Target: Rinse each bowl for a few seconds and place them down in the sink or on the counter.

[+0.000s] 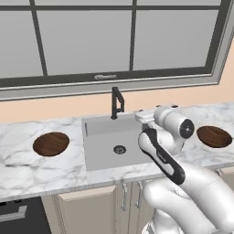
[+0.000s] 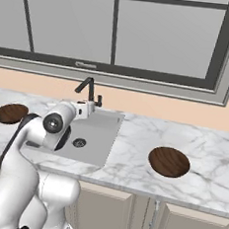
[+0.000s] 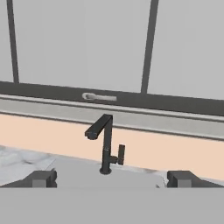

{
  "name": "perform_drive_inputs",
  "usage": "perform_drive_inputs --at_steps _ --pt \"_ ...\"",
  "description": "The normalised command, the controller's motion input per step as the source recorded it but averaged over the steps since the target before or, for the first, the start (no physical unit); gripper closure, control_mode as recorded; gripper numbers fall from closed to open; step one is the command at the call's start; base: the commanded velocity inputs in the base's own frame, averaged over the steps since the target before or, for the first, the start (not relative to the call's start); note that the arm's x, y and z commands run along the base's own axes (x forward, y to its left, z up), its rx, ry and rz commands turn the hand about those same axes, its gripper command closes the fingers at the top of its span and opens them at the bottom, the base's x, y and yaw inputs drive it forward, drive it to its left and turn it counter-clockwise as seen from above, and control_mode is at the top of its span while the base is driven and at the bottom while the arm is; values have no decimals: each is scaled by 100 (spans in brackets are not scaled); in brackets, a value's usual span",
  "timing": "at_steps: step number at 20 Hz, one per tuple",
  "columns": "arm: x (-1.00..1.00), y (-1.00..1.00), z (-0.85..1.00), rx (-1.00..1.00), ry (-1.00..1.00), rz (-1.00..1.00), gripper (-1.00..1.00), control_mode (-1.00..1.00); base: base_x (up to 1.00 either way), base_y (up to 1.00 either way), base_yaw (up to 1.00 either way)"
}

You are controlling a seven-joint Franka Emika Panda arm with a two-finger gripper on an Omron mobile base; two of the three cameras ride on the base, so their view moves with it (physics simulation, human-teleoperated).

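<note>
Gripper (image 3: 112, 179) fully open, nothing held, fingertips at bottom of hand view, aimed at the faucet (image 3: 105, 144) mid-frame. Sink (image 1: 103, 146) centre of left base view. Bowls on the counter (image 1: 27, 167): one mid-left (image 1: 51, 143), one mid-right (image 1: 214, 136). Window (image 1: 114, 36) up top.

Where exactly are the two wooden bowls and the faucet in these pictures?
Left bowl (image 1: 51, 143): left base view, middle of its wooden inside.
Right bowl (image 2: 169, 161): right base view, middle of its wooden inside.
Faucet (image 3: 106, 148): hand view, on its upright black stem.
</note>
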Motion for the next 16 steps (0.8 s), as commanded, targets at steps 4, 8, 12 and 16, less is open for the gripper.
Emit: perform_drive_inputs --at_steps 4,8,12,16 --pt "22 -21 -30 9 -8 5 -100 -100 0 0 0" --pt "22 -11 -19 7 -10 5 -100 -100 0 0 0" --pt "26 0 -12 5 -8 6 -100 -100 0 0 0" --pt "22 0 -16 2 -5 6 -100 -100 0 0 0"
